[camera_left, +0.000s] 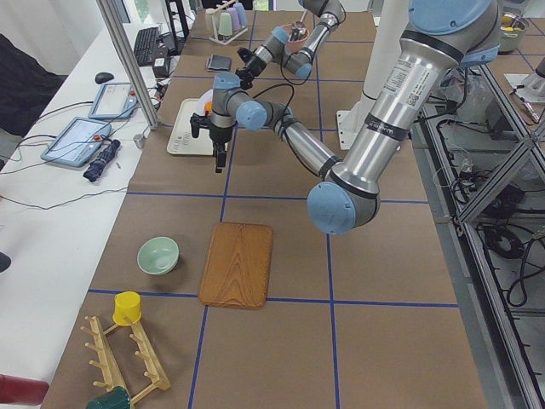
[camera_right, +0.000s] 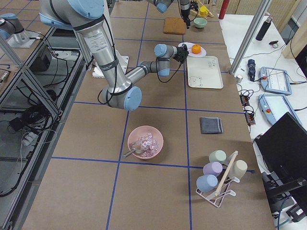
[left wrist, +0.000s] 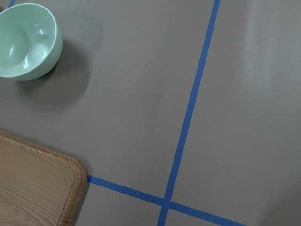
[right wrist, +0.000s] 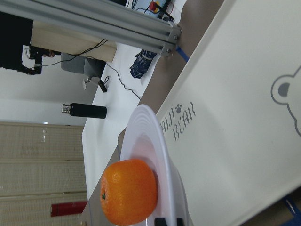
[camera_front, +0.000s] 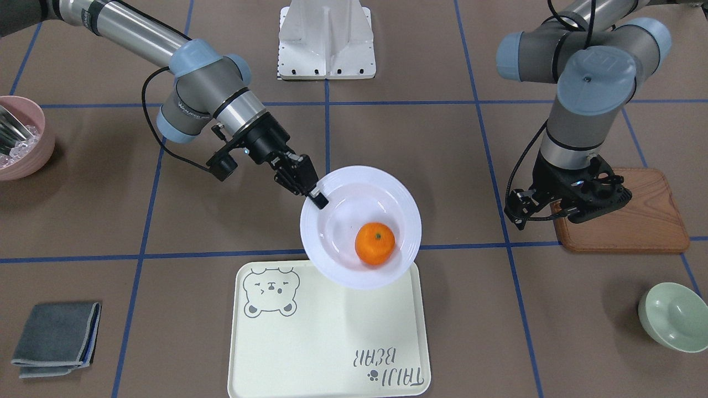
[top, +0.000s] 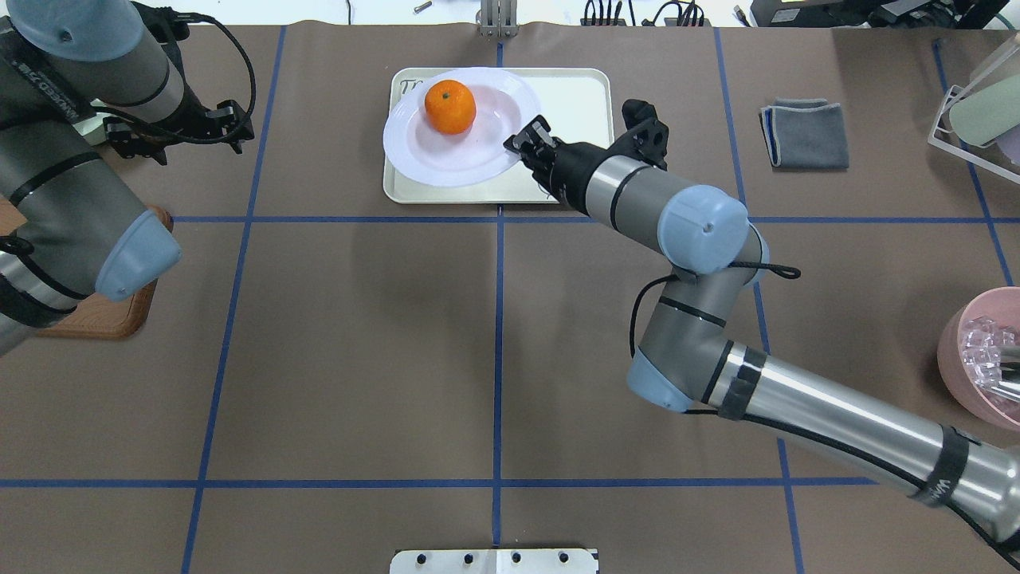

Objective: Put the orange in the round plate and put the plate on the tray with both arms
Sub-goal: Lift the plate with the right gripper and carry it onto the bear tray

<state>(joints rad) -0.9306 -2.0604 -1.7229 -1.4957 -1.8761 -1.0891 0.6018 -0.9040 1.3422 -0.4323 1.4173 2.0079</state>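
The orange [camera_front: 375, 243] lies in the white round plate [camera_front: 381, 188]. My right gripper [camera_front: 316, 198] is shut on the plate's rim on the robot's side and holds it tilted. The plate hangs high above the cream bear tray [camera_front: 332, 342], over the tray's edge nearest the robot. In the right wrist view the orange [right wrist: 129, 190] rests against the plate [right wrist: 155, 136] above the tray [right wrist: 235, 132]. My left gripper [camera_front: 575, 205] hovers beside a wooden board [camera_front: 647, 221], away from the plate; its fingers are hidden under the wrist.
A pale green bowl [camera_front: 675, 316] sits beyond the wooden board. A pink bowl [camera_front: 19, 138] with clear pieces and a folded grey cloth [camera_front: 55, 338] lie on my right side. A white mount [camera_front: 326, 38] stands at the robot's base.
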